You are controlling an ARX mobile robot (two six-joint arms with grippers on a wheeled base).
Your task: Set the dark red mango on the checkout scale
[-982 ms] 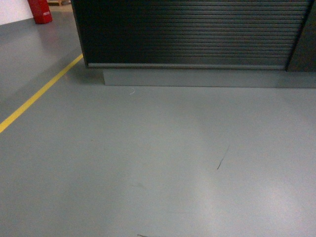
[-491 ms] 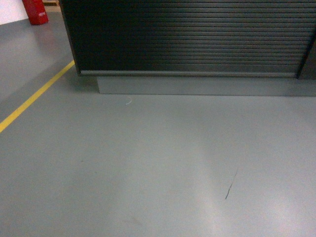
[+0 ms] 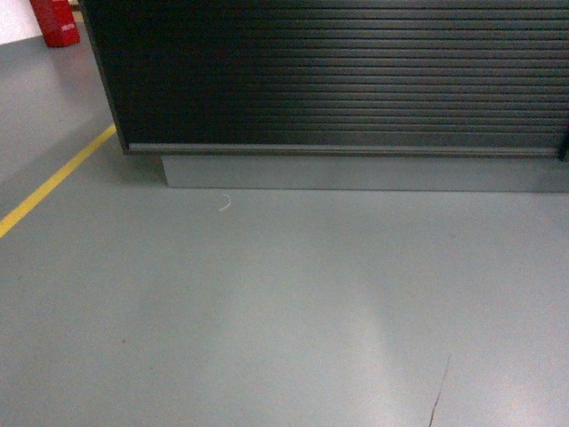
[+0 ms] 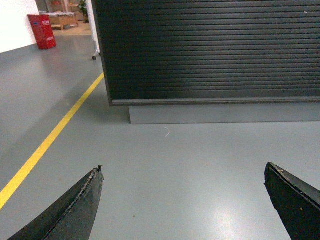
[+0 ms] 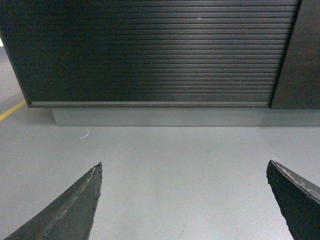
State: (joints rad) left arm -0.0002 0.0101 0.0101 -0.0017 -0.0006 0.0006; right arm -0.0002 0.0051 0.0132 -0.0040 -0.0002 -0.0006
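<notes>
The checkout (image 3: pixel 338 80) fills the top of the head view: a black counter with a ribbed slatted front on a grey base (image 3: pixel 356 173). Both wrist views show that ribbed checkout front (image 4: pixel 210 50) (image 5: pixel 150 50) straight ahead across grey floor. My left gripper (image 4: pixel 182 170) is open, its two dark fingers wide apart with only floor between them. My right gripper (image 5: pixel 184 167) is open the same way and holds nothing. The dark red mango and the scale are out of view. Neither gripper shows in the head view.
A yellow floor line (image 3: pixel 53 182) (image 4: pixel 55 135) runs diagonally to the left of the counter. A red box (image 3: pixel 53 22) (image 4: pixel 42 31) stands far left by a white wall. A darker panel (image 5: pixel 302 55) adjoins the counter on the right. Grey floor (image 3: pixel 293 311) lies in front.
The counter has grown larger and lower in the head view and shifted left, and the floor scratch has slid down toward the bottom edge: the base has rolled closer to the checkout.
</notes>
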